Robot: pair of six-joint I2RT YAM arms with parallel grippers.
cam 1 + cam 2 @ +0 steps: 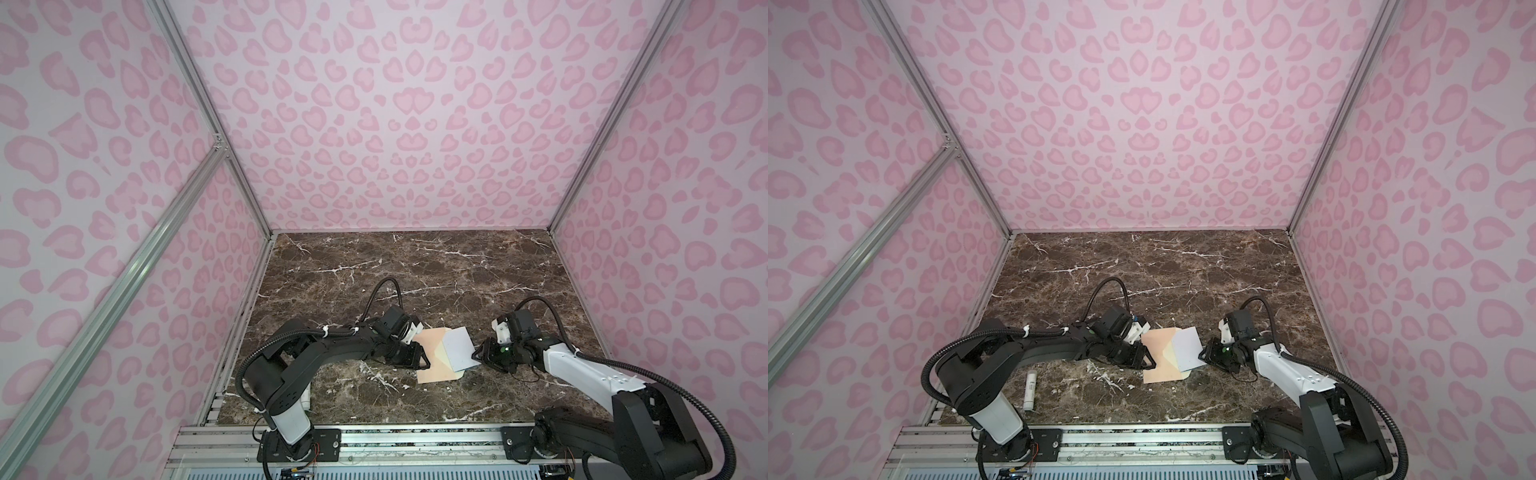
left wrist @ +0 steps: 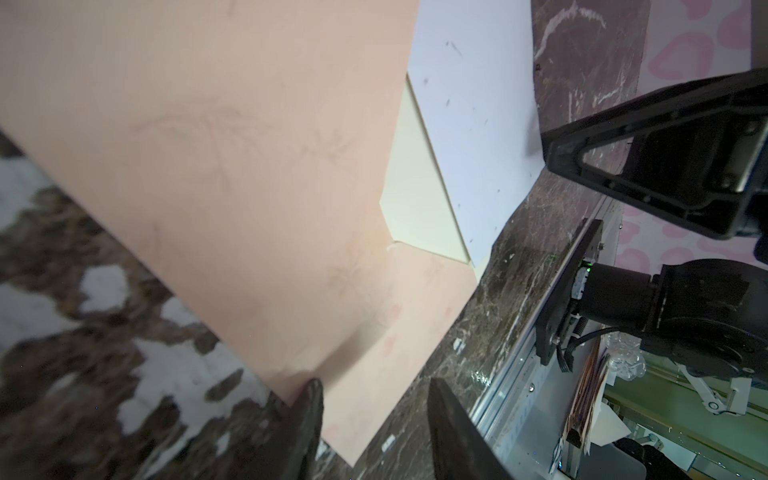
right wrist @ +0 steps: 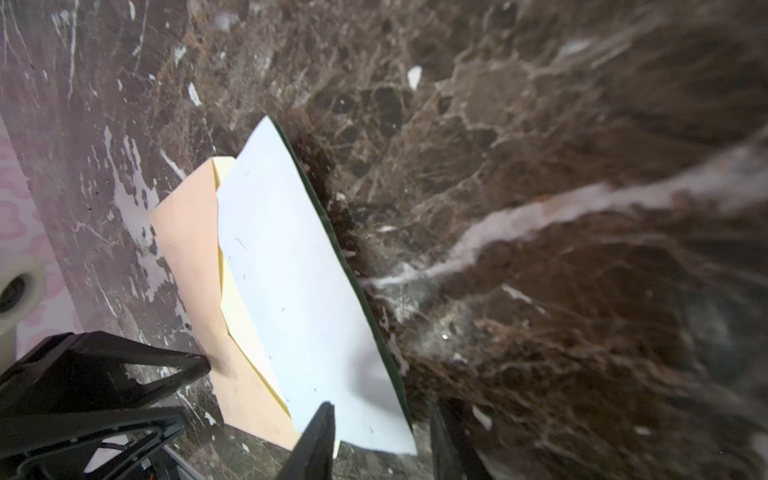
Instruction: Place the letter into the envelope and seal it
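Note:
The peach envelope (image 1: 434, 361) (image 2: 232, 166) lies flat on the marble near the front middle, in both top views. Its pale inner side (image 3: 232, 303) shows at the open mouth. The white, green-edged letter (image 1: 459, 347) (image 3: 299, 282) lies over that mouth and sticks out to the right; how far it reaches inside I cannot tell. My left gripper (image 1: 420, 356) (image 2: 378, 419) is at the envelope's left edge, open, with one fingertip (image 2: 309, 399) touching the raised paper. At the letter's right edge my right gripper (image 1: 478, 354) (image 3: 384, 432) is open, with the letter's corner lying loose between its fingers.
A small white glue-stick tube (image 1: 1030, 390) lies on the marble at the front left beside the left arm's base. Pink patterned walls close in three sides. An aluminium rail (image 1: 415, 440) runs along the front edge.

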